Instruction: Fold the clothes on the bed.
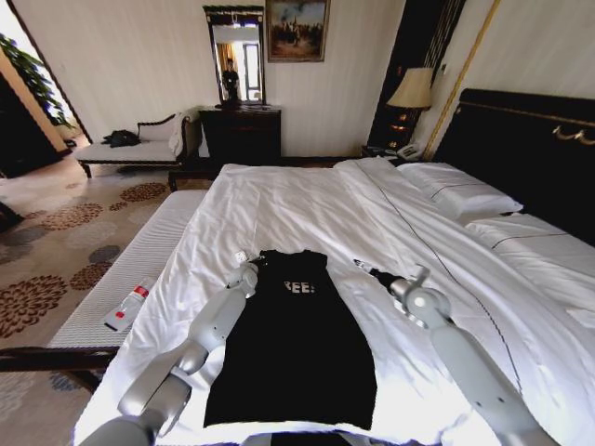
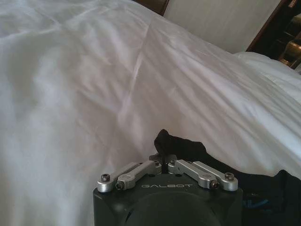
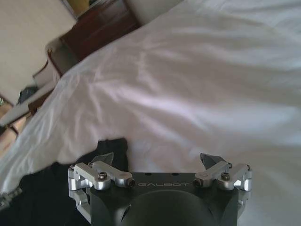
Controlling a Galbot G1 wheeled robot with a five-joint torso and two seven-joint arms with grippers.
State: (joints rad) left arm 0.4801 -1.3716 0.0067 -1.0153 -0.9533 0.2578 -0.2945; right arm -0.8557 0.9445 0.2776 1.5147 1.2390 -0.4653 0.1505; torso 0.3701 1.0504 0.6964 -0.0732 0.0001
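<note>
Left gripper (image 2: pixel 162 162) has its jaws pinched together on a bunched-up corner of the black T-shirt (image 2: pixel 188 148); in the left wrist view the linkage arms are folded inward and the dark fabric pokes up right between the tips. In the head view that gripper (image 1: pixel 249 269) sits at the shirt's top left corner, about 10 o'clock from the "FREE" lettering.

Right gripper (image 3: pixel 157 160) is a different story: jaws spread wide apart, nothing between them, just white sheet in front, with the shirt's edge (image 3: pixel 110 148) next to one fingertip (image 3: pixel 104 159). In the head view it (image 1: pixel 367 269) is moving above the sheet at roughly 3 o'clock from the lettering, just off the shirt's right edge and not touching it as far as I can see.

The T-shirt (image 1: pixel 297 353) itself lies flat on the near part of the bed (image 1: pixel 307 204), spread out, collar end pointing toward 12 o'clock. Pillows (image 1: pixel 460 195) and the dark headboard (image 1: pixel 530 149) are off around 2 o'clock. A padded bench (image 1: pixel 112 288) runs along the bed's left edge at 9 o'clock with a red and white bottle (image 1: pixel 128 307) lying on it.
</note>
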